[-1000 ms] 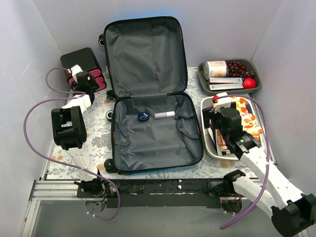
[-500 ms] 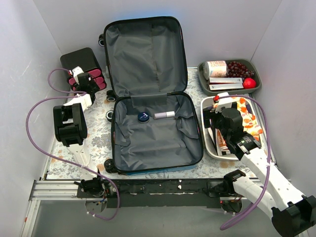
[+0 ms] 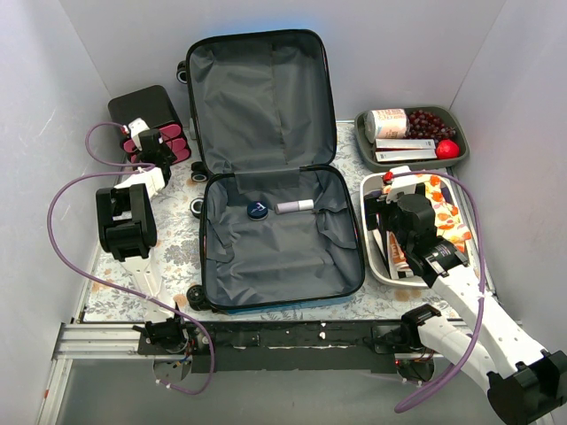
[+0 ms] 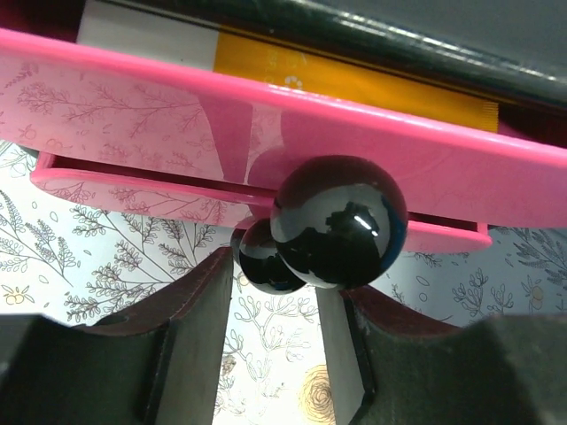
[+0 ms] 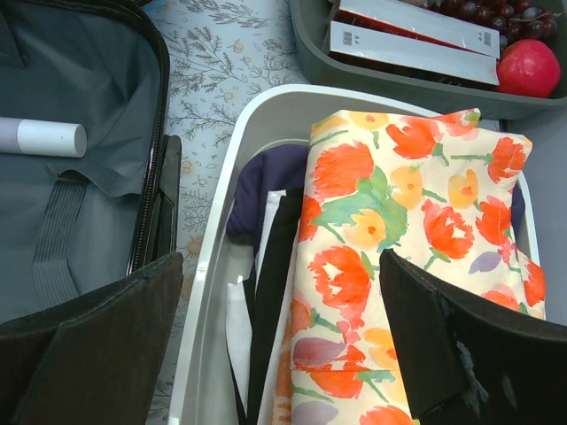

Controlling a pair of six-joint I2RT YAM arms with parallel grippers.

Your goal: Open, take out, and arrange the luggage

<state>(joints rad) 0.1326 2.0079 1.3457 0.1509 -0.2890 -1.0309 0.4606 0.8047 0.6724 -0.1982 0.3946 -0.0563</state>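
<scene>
Luggage: the luggage (image 3: 266,257) lies in the middle of the table with its lid wide open.
Done: it is open. A flowery cloth (image 5: 381,221) and other things sit in the white bin (image 3: 366,239) just right of the luggage.
Left to do: I think a small round tin (image 3: 257,210) and a white tube (image 3: 294,205) inside the luggage need taking out.
Left gripper (image 3: 152,146): at the pink drawers (image 4: 133,106) left of the luggage. Its jaws are apart around a little black knob (image 4: 264,257), not clearly squeezing it.
Right gripper (image 5: 283,310): over the white bin, with jaws wide apart and holding nothing.

1. Luggage (image 3: 266,257): dark grey lining, black trim.
2. Drawers (image 4: 133,97): pink, faint leaf print; knobs (image 4: 338,221) glossy black.
3. Cloth (image 5: 399,230): orange-red tulips on cream.
4. Desk (image 5: 221,53): white, grey floral print.
5. Bin (image 5: 213,266): white.
</scene>
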